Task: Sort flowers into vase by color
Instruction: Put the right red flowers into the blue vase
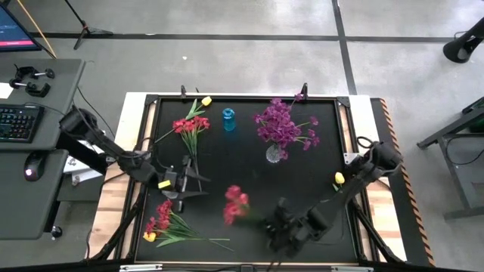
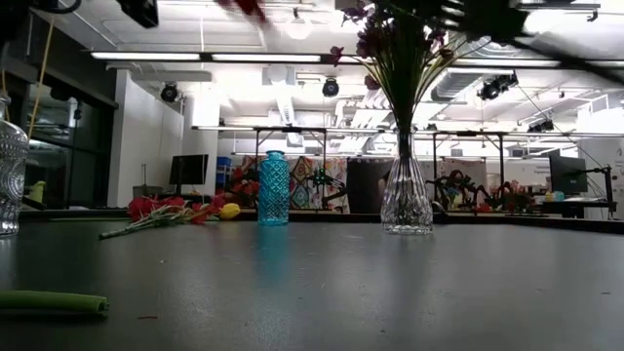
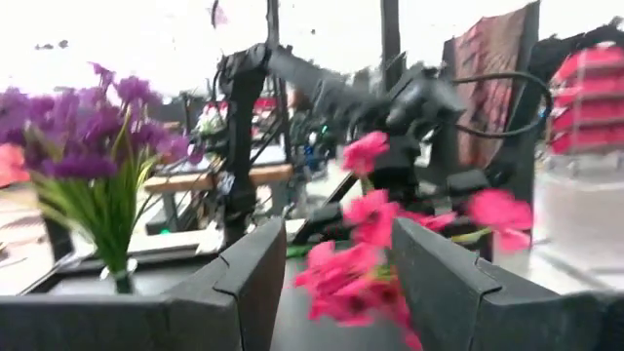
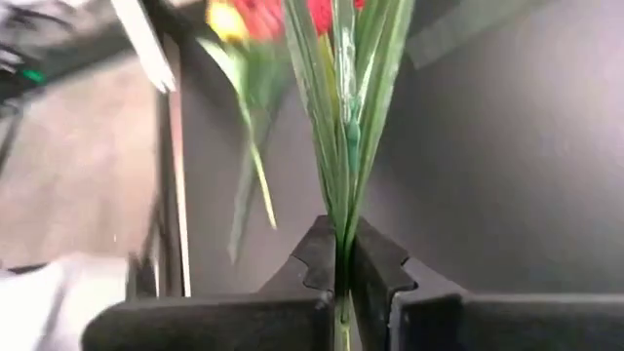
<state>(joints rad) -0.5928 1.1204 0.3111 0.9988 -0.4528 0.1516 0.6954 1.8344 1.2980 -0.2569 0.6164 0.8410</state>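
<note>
My right gripper (image 1: 272, 221) is over the near middle of the table, shut on a red-pink flower cluster (image 1: 236, 204). My left gripper (image 1: 198, 183) hovers open just left of it, and the held blooms (image 3: 366, 263) show between its fingers. A clear vase (image 1: 274, 153) stands upright with purple flowers (image 1: 283, 127) in it. A blue vase (image 1: 228, 119) stands to its left. Red flowers with a yellow bud (image 1: 189, 127) lie flat at the far left. Another red bunch with a yellow bud (image 1: 162, 223) lies at the near left. My right gripper (image 4: 341, 283) pinches the green stem (image 4: 343, 229) of the red-pink cluster between its two fingers, low on the stem among the long leaves. The stem runs on ahead of the fingers, along them. The cluster is lifted clear of the table, blooms (image 4: 292, 15) pointing toward the table's left.
A raised frame (image 1: 151, 102) borders the black mat. In the low view a patterned glass vessel (image 2: 8, 175) stands at the left edge and a loose green stem piece (image 2: 54, 303) lies on the mat close by. A desk with a keyboard (image 1: 19, 121) stands left of the table.
</note>
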